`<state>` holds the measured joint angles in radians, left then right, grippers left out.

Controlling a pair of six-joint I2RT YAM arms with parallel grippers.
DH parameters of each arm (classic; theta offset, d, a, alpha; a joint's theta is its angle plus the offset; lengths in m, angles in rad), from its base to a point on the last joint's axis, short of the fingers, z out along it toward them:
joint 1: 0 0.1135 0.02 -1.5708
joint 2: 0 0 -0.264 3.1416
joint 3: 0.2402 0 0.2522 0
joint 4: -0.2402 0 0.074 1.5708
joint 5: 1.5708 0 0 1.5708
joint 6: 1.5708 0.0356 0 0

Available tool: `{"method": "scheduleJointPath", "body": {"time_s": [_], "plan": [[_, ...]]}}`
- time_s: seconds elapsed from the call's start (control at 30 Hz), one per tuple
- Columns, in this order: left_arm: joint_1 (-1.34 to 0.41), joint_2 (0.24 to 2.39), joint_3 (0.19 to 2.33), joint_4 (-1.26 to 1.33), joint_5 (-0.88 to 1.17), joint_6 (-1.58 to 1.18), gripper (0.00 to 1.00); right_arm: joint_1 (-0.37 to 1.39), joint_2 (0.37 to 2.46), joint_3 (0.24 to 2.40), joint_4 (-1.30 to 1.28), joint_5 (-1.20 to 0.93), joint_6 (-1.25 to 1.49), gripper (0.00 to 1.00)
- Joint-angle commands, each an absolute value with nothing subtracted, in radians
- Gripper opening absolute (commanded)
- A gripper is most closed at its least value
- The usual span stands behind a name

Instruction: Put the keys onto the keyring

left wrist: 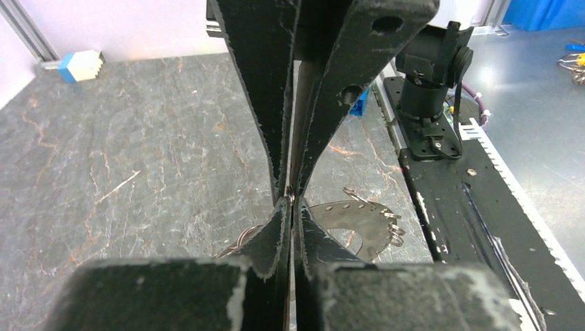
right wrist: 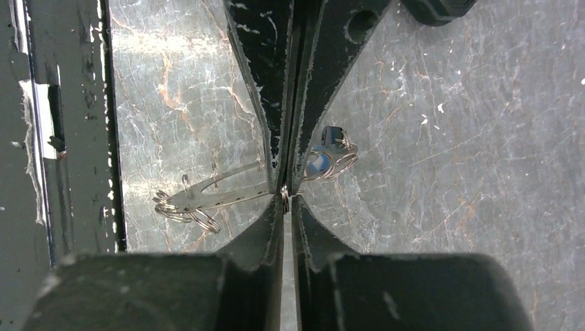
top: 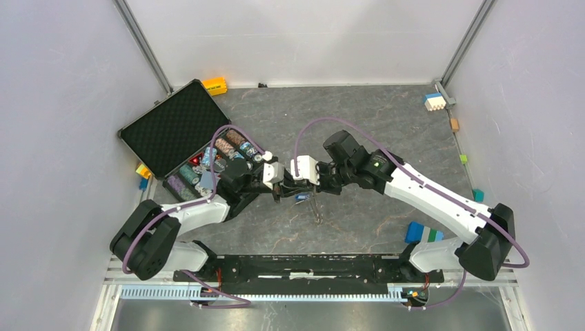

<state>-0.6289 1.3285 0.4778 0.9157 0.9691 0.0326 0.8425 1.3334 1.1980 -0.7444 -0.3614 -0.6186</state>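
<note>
Left gripper (left wrist: 290, 203) pinching shut on thin silvery wire keyring (right wrist: 343, 157), steadying loop for threading; right gripper (right wrist: 284, 201) meeting it tip-to-tip, jaws narrow, grip unclear. Tiny blue-headed metal key (right wrist: 318, 164) hanging at 1 o'clock; silvery perforated plate (right wrist: 221, 193) lying at 9 o'clock.

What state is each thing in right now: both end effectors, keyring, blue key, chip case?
left end effector: shut on the keyring
right end effector: shut on it too, tip to tip
keyring: pinched between both, its tag sticking out sideways
blue key: on a wire loop beside the pinch
chip case: lid open
</note>
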Motion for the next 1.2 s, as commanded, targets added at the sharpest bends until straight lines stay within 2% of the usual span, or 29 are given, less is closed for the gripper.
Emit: {"method": "scheduleJointPath", "body": {"time_s": [0.0, 0.13, 0.23, 0.33, 0.53, 0.87, 1.03, 1.17], "plan": [[-0.632, 1.321, 0.443, 1.1, 1.001, -0.006, 0.02, 0.843, 1.258, 1.169, -0.64, -0.358, -0.622, 0.17], [-0.624, 1.32, 0.436, 1.175, 1.013, -0.062, 0.02, 0.831, 1.215, 1.129, -0.618, -0.389, -0.622, 0.31], [-0.606, 1.321, 0.427, 1.248, 1.022, -0.125, 0.02, 0.808, 1.172, 1.089, -0.592, -0.417, -0.624, 0.46], [-0.588, 1.328, 0.418, 1.339, 1.038, -0.19, 0.02, 0.767, 1.114, 1.038, -0.547, -0.486, -0.629, 0.54], [-0.585, 1.37, 0.414, 1.487, 1.077, -0.291, 0.02, 0.722, 1.066, 0.992, -0.503, -0.631, -0.635, 0.53], [-0.586, 1.349, 0.416, 1.488, 1.066, -0.313, 0.02, 0.722, 1.12, 0.962, -0.459, -0.816, -0.633, 0.53], [-0.588, 1.347, 0.416, 1.503, 1.065, -0.326, 0.02, 0.722, 1.145, 0.938, -0.423, -0.827, -0.625, 0.53], [-0.591, 1.35, 0.416, 1.52, 1.065, -0.338, 0.02, 0.722, 1.157, 0.929, -0.389, -0.803, -0.602, 0.45]]}}
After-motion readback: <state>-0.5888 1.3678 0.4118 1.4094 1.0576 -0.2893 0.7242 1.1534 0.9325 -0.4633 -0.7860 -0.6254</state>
